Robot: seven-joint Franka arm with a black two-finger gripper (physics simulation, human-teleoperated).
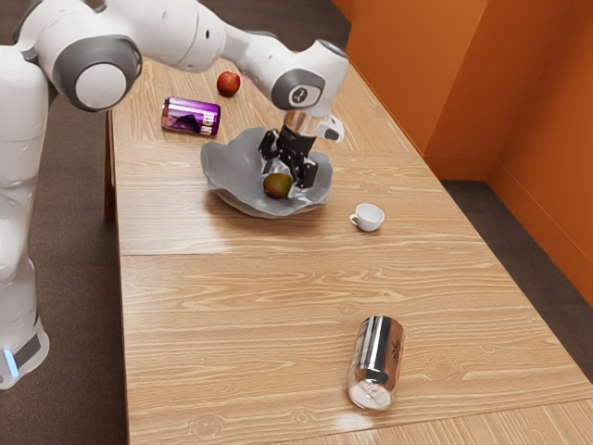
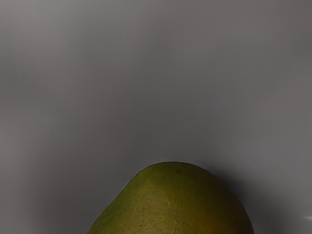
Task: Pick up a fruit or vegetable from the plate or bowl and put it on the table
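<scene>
Fruit (image 1: 277,186), one, green and brown: in the bowl (image 1: 220,171), just beneath my hand (image 1: 285,180), by the gap between its fingers; long axis not certain. Fingers, two, spread, contact with the fruit undetermined; my squeeze would call for it squarely between them. Farther out: cup (image 1: 370,219), beside the bowl, and table (image 1: 232,315), the likely setting-down place.

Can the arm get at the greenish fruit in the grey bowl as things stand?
Probably yes. The hand is down inside the bowl, right by the greenish fruit, and I see nothing wedged between them. The wavy raised rim might crowd it a bit.
</scene>
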